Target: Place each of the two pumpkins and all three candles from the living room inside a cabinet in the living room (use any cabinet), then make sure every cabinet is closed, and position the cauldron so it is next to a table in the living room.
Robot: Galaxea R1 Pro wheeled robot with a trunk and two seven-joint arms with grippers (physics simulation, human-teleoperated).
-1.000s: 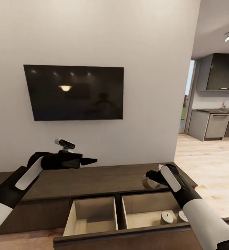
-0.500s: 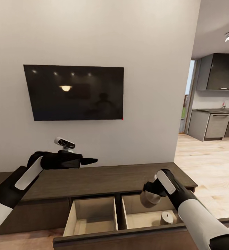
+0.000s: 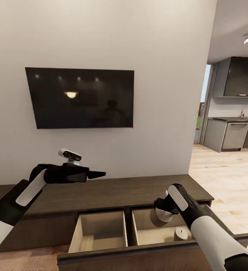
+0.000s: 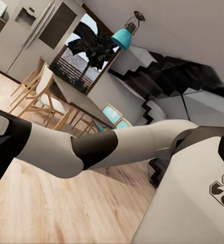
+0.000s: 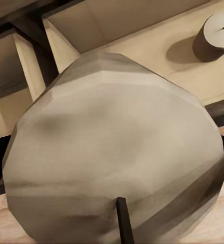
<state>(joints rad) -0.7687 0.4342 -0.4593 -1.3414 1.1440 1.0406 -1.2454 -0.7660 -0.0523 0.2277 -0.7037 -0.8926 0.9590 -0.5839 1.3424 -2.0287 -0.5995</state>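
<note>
Cabinet (image 3: 112, 195), long, low and dark brown, spreads below and ahead of both grippers against the white wall, under a wall-mounted television (image 3: 80, 98). Its right-hand front is pulled out as a drawer (image 3: 139, 252) with two pale wooden compartments. The compartment directly beneath the right gripper (image 3: 162, 212) already has two candles (image 3: 180, 234) standing upright on its floor, one just beyond and below the gripper, the other hidden behind the right arm; the other compartment, further toward the left arm, looks bare. The right gripper is clamped around a third candle (image 5: 117, 152), carrying it tilted over the drawer's back edge, its flat tan top and dark wick facing the wrist camera. The left gripper (image 3: 96, 174) hangs well above the cabinet top with nothing between its fingers, which are parted.

The step in hand appears to be stowing this candle. Next, the right arm likely needs to lower it into the compartment beside the standing ones, clear of the divider, then release.
</note>
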